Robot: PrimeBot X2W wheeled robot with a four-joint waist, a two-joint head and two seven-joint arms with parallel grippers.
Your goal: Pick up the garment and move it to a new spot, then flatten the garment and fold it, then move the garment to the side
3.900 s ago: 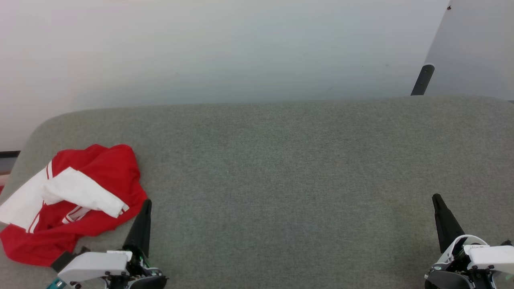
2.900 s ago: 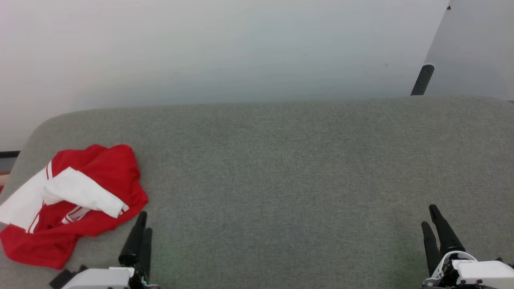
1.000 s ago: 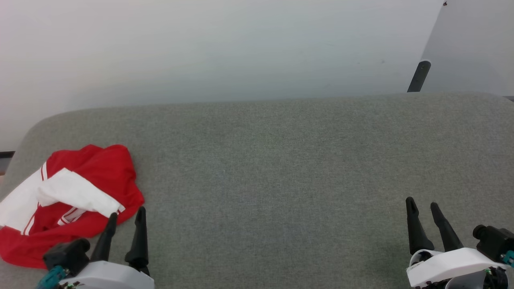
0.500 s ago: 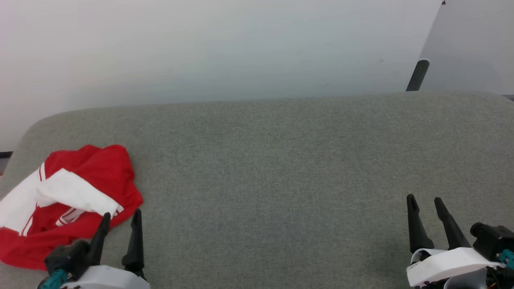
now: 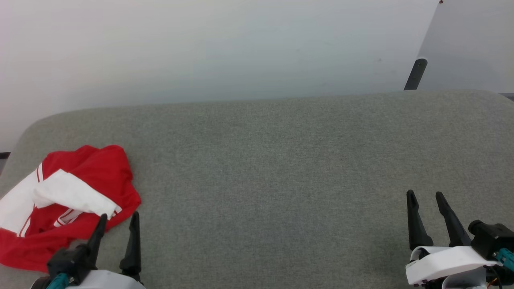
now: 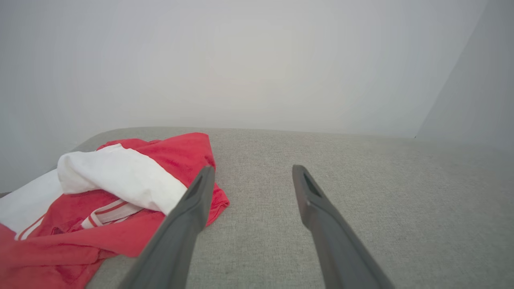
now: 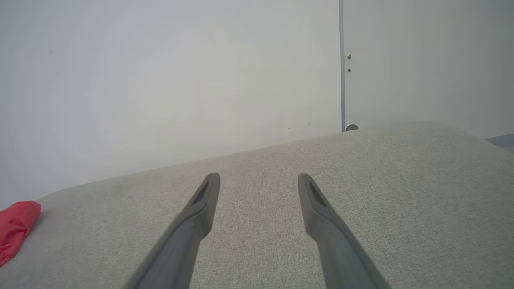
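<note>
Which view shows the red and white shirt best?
The head view: the red and white shirt lies almost whole, from above. The left wrist view crops the shirt; the right wrist view catches its red edge.

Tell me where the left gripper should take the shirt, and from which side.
Grip the shirt at its raised red right edge, the part nearest the open left gripper. Probably come from the right and above: the shirt lies crumpled in a heap, and that edge bulges free beside the white sleeve.
</note>
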